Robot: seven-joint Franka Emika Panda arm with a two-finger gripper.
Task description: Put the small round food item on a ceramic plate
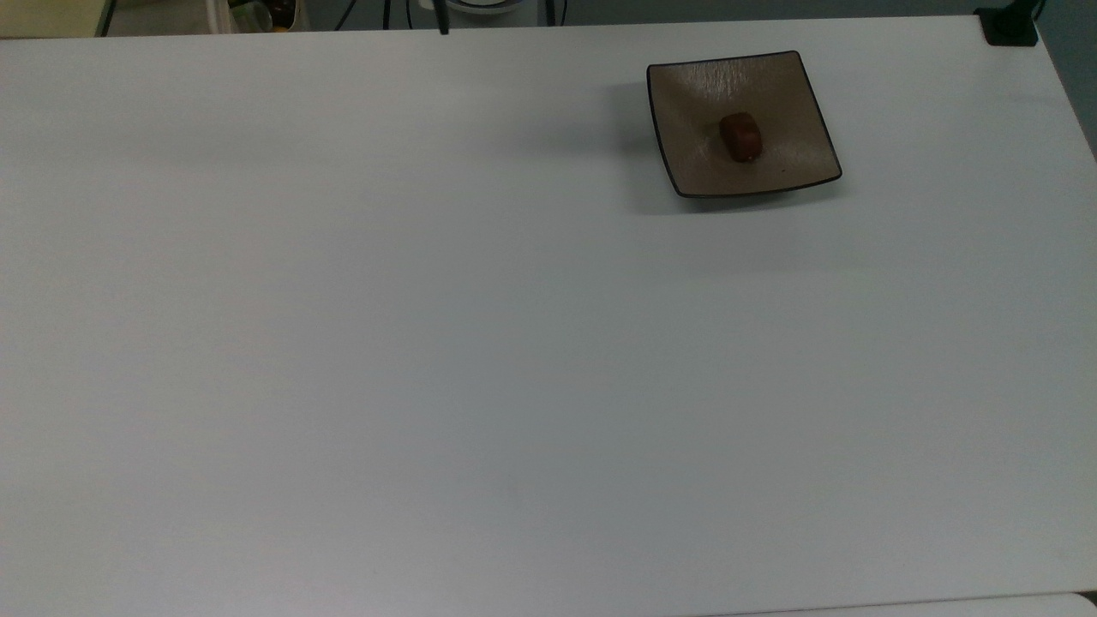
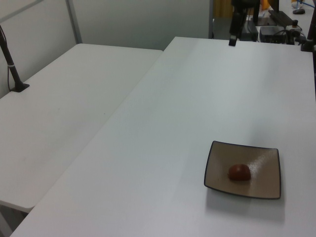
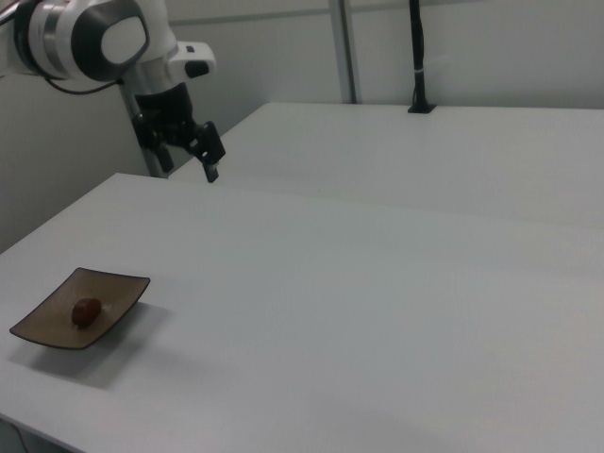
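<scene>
- Looking at the gripper (image 3: 189,156), partly cropped in the left view, we think its fingers (image 3: 211,151) are spread, empty.
- We see the small round food item (image 1: 740,136) in the ceramic plate (image 1: 793,163) centre, well apart from them.

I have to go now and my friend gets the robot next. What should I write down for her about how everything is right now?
Gripper: up off the table near its far edge, holding nothing, well away from the plate; jaws apart.
Small round food item: lying in the dipped centre of the ceramic plate.
Plate: flat on the white table, near the top view's upper right.
Done: the food is on the plate.
Left: nothing that I can see; maybe just park the arm.
</scene>
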